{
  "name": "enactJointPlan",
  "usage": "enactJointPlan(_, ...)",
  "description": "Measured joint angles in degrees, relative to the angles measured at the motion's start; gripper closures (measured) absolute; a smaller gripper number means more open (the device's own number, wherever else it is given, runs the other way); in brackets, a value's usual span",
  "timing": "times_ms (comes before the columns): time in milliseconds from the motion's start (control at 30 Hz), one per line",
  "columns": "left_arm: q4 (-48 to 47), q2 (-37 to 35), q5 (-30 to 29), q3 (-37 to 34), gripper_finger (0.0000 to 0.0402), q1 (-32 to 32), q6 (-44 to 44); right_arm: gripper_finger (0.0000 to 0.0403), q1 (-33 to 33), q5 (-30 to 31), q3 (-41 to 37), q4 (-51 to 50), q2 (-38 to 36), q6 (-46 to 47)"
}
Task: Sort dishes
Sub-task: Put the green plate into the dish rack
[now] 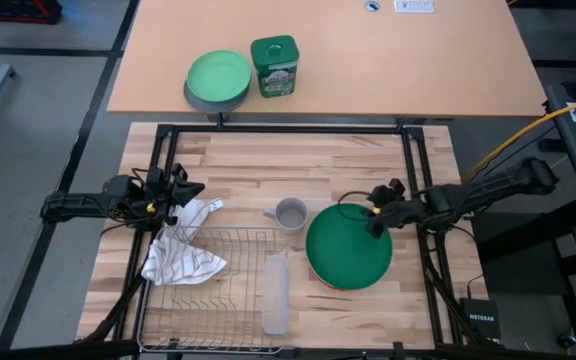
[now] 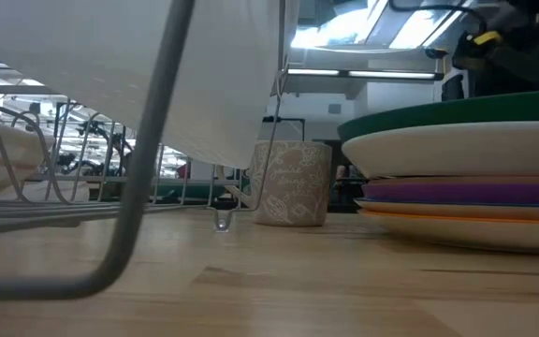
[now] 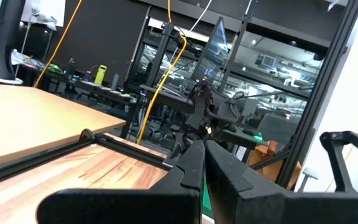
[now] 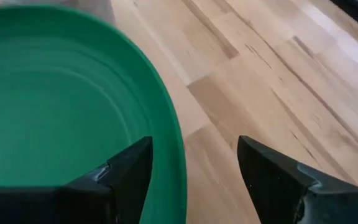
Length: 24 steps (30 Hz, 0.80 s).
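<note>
A stack of round plates stands on the table's right half, with the large dark green plate (image 1: 348, 250) (image 4: 61, 99) on top. The low view shows a white plate (image 2: 457, 150), a purple plate (image 2: 466, 192) and an orange plate (image 2: 466, 217) under the green plate (image 2: 457, 110). My right gripper (image 1: 376, 222) (image 4: 194, 146) is open at the green plate's far right rim, one finger over the plate's inside and one outside it. My left gripper (image 1: 190, 190) (image 3: 202, 149) is shut and hovers by the dish rack's far left corner, holding nothing. My right gripper's open fingers stand on either side of the green plate's rim (image 4: 176, 155), coming slanting down from the table's right. One finger (image 4: 126, 168) is over the plate's inside, the other (image 4: 266, 168) over bare wood. I cannot tell whether either touches the plate.
A wire dish rack (image 1: 218, 290) fills the near left, with a white cloth (image 1: 180, 250) draped over its left side. A small grey mug (image 1: 290, 213) (image 2: 291, 183) stands left of the stack, and a long translucent utensil holder sits at the rack's right side. A light green plate on a grey bowl (image 1: 218, 78) and a green tin (image 1: 274, 66) sit on the far table.
</note>
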Motion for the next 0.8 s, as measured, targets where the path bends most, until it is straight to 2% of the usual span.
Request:
enactJointPlan(200, -2.2, 0.0, 0.0, 0.0, 0.0396, 0.0, 0.0, 0.0166, 0.0, -3.8, 0.0, 0.2, 4.4, 0.2)
enactJointPlan(300, -3.5, 0.0, 0.0, 0.0, 0.0396, 0.0, 0.0, 0.0183, 0.0, -5.1, 0.0, 0.6, 5.4, 0.2)
enactJointPlan(800, -4.2, 0.0, 0.0, 0.0, 0.0396, 0.0, 0.0, 0.038, 0.0, -3.7, 0.3, 2.5, 4.9, 0.6)
